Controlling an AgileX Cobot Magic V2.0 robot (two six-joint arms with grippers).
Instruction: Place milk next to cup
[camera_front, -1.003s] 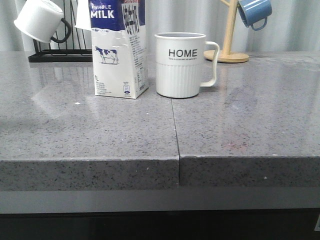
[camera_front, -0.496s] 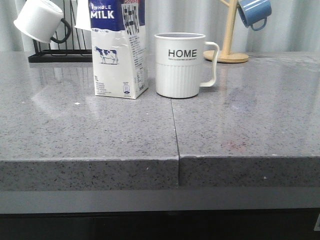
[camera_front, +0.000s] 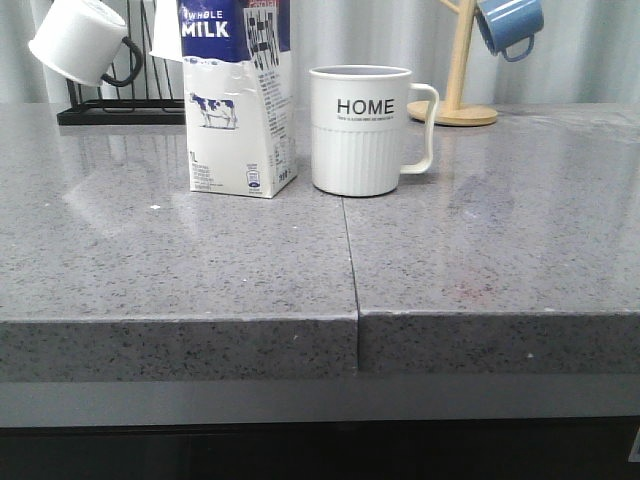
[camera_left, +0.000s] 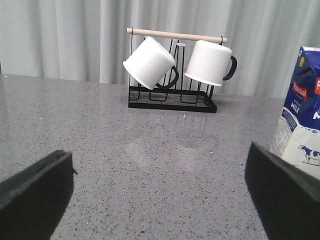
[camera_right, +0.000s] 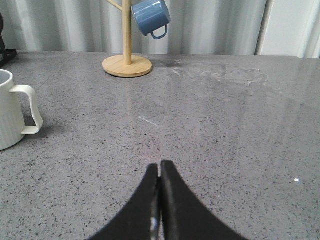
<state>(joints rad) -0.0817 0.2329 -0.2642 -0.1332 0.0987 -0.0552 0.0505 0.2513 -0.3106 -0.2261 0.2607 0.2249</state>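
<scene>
The milk carton (camera_front: 238, 110), white with a dark blue "WHOLE MILK" top and a cow picture, stands upright on the grey counter just left of the white "HOME" cup (camera_front: 360, 130), a small gap between them. The carton also shows in the left wrist view (camera_left: 302, 115), and the cup's handle side in the right wrist view (camera_right: 12, 110). My left gripper (camera_left: 160, 185) is wide open and empty, well above bare counter away from the carton. My right gripper (camera_right: 160, 167) is shut and empty, away from the cup. Neither gripper shows in the front view.
A black rack with two white black-handled mugs (camera_left: 172, 62) stands at the back left. A wooden mug tree (camera_right: 126, 62) holding a blue mug (camera_right: 151, 17) stands at the back right. A seam (camera_front: 350, 260) runs through the counter, whose front edge is near.
</scene>
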